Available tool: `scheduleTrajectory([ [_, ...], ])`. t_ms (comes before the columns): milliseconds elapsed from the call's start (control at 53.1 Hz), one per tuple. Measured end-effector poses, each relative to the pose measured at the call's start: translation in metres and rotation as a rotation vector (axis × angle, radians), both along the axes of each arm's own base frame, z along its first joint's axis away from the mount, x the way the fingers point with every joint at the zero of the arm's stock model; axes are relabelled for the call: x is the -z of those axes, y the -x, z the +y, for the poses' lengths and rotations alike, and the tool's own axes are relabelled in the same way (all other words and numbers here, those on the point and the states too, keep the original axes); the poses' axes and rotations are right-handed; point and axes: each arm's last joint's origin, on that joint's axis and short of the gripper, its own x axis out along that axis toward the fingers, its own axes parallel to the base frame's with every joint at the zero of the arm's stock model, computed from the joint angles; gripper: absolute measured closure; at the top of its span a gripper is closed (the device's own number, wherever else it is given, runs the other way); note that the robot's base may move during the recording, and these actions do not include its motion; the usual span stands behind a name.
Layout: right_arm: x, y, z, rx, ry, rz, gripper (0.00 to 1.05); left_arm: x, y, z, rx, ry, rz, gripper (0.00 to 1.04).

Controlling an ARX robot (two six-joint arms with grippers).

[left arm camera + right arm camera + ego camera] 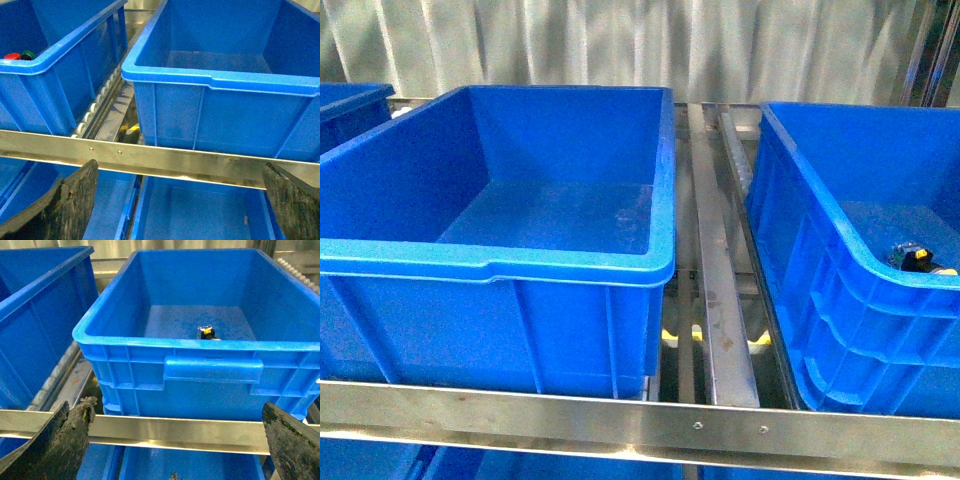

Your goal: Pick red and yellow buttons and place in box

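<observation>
A yellow-capped button (206, 332) with a dark body lies on the floor of the right blue bin (125, 342); in the front view the yellow button (917, 256) shows just behind that bin's near wall. A red button cap (12, 55) peeks over the rim of the left blue bin (65, 50), beside a green cap (28, 53). Between them stands a large empty blue box (500, 265). My left gripper (180, 205) and right gripper (175, 445) are both open, low in front of the shelf rail, holding nothing. Neither arm appears in the front view.
A steel rail (640, 420) runs along the shelf front, with roller tracks (715, 300) between the bins. More blue bins (200, 215) sit on the shelf below. A corrugated curtain hangs behind.
</observation>
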Motion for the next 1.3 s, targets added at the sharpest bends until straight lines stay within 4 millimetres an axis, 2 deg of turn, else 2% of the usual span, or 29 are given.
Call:
scheduleTrajectory([
  [1301, 0.0002, 0.0000, 0.0003, -0.010, 0.001, 0.002, 0.06, 0.0000, 0.0000, 0.0002, -0.007, 0.000, 0.000, 0.08],
])
